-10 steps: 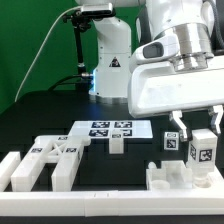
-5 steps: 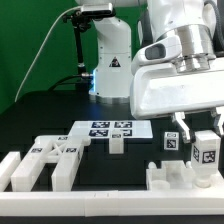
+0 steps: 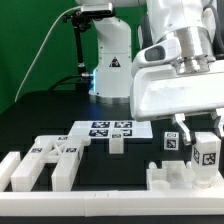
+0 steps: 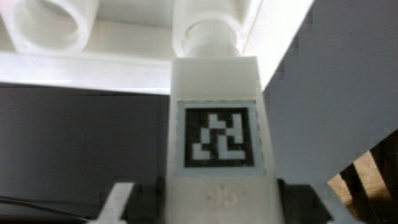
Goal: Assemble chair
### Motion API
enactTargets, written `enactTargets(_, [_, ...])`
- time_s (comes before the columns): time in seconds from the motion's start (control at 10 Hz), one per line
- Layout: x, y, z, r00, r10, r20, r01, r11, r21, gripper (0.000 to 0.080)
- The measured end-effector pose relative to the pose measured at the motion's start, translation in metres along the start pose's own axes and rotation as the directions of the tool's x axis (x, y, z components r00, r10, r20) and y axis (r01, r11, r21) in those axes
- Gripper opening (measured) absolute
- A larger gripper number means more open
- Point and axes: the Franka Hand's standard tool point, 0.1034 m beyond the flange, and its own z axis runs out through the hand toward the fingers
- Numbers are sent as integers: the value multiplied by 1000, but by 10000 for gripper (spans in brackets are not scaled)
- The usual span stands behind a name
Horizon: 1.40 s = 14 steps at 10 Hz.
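Gripper [image 3: 199,133] clamped on tagged chair bar [image 3: 205,152], seemingly just above white base piece's [image 3: 172,180] edge, open black tabletop [image 3: 50,112] beyond.

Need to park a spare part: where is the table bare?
Bare: the black table at the exterior view's left, behind the cluster of chair parts and beside the marker board; also a gap in front of the small block. Crowded: that view's right, where the gripper holds a tagged post.

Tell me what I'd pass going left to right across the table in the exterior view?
Cluster of tagged bars → small block → tagged cube → tagged post in the gripper.
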Motion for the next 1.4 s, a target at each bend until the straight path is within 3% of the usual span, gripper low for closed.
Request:
enactTargets(0.6, [-2,1,6,998,-1,-56,0,1000,-9,286])
enactTargets(1.0, [-6,1,7,1000,0,-26,0,1000,-5,288])
enactTargets(1.2, [-6,1,8,1000,0,-25,0,1000,-5,602])
enactTargets(1.4, [-6,1,8,1000,0,-24,0,1000,-5,635])
